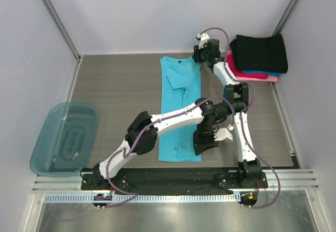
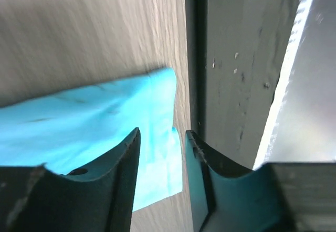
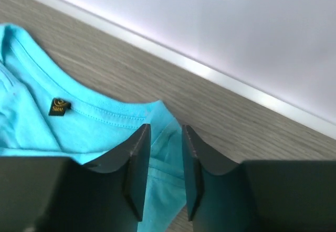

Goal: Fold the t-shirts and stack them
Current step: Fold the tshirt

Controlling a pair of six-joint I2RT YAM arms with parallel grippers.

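A bright turquoise t-shirt (image 1: 180, 108), folded into a long strip, lies flat in the middle of the table with its collar at the far end. My left gripper (image 1: 202, 147) hovers open over the strip's near right corner; the left wrist view shows that corner (image 2: 105, 122) between and below the fingers of the left gripper (image 2: 161, 132). My right gripper (image 1: 199, 54) is open at the far right corner; the right wrist view shows the right gripper (image 3: 166, 128) over the cloth (image 3: 79, 122) beside the collar. A stack of folded t-shirts (image 1: 260, 53), black over blue and pink, sits at the back right.
A translucent blue-grey plastic bin (image 1: 64, 137) stands on the mat at the left. The black base rail (image 2: 236, 64) runs just beyond the shirt's near edge. The white back wall (image 3: 236, 27) rises close behind the collar end.
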